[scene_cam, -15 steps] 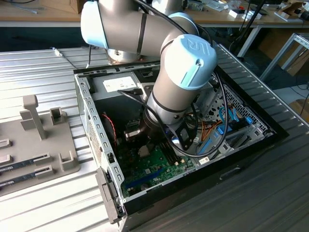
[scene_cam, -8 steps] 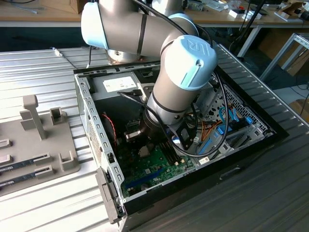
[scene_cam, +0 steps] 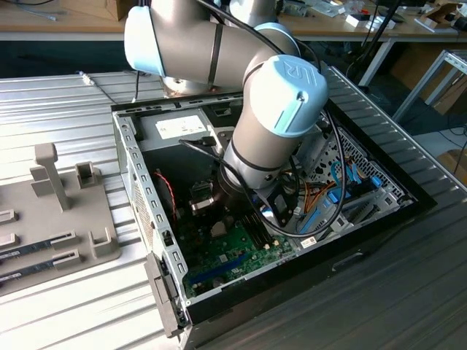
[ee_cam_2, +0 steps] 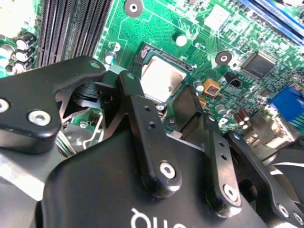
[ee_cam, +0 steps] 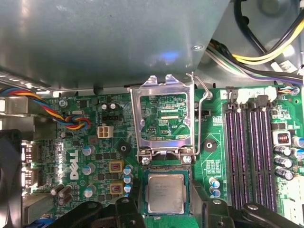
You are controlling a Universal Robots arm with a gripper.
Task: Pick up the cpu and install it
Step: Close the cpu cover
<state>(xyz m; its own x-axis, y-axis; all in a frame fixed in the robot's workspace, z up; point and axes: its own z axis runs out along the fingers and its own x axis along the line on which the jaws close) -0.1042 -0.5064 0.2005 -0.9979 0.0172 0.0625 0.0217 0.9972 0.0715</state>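
The cpu (ee_cam: 165, 192), a small square chip with a green rim and a dull silver lid, lies flat in the motherboard socket; it is also in the second wrist view (ee_cam_2: 161, 78). My gripper (ee_cam: 165, 202) straddles it, one black finger (ee_cam: 130, 204) near one side and the other finger near the opposite side. The same pose is seen in the second wrist view, where the gripper (ee_cam_2: 156, 88) is part open by the chip's near corners. The socket's metal load plate (ee_cam: 164, 118) stands swung open beside the cpu. In the exterior view the arm (scene_cam: 270, 124) reaches down into the open computer case (scene_cam: 139, 182).
Purple memory slots (ee_cam: 247, 137) run beside the socket and a grey power-supply box (ee_cam: 95, 38) overhangs the board. Coloured cables (ee_cam: 71, 118) lie close by. At the exterior view's left, a grey fixture tray (scene_cam: 98, 233) holds black memory sticks (scene_cam: 36, 244).
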